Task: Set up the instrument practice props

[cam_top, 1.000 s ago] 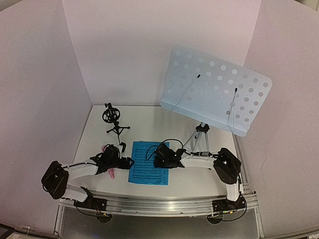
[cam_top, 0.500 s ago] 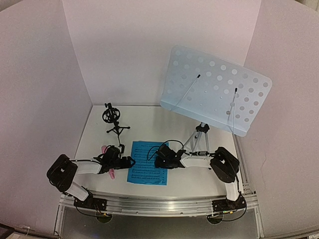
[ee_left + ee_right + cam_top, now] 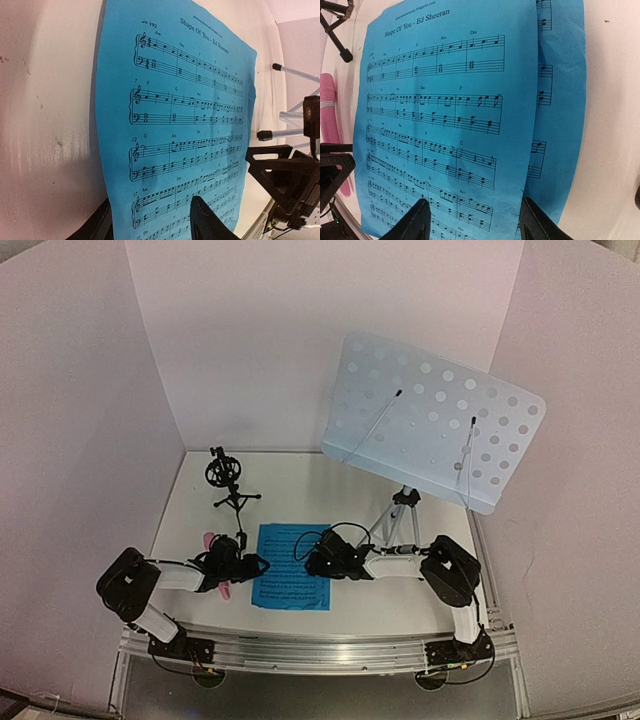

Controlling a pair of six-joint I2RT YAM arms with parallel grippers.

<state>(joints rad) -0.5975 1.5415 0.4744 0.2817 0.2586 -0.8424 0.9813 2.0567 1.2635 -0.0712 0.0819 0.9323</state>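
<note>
Two blue sheet-music pages lie flat on the table between my grippers, the top one shifted off the lower one. My left gripper is open and low at the pages' left edge, one finger beside the top page and one over it. My right gripper is open over the pages' right part, its jaws spanning the top page. The pink microphone lies by the left gripper, mostly hidden, and shows in the right wrist view. The black mic mount stands behind. The silver music stand stands at right.
The stand's tripod legs spread just behind the right arm, and their tips show in the left wrist view. White walls close the table at the back and both sides. The near edge carries the metal rail.
The pages have slid a little to the left. The left arm's elbow has swung in and back, and the right gripper has followed slightly left. Both stay open.
</note>
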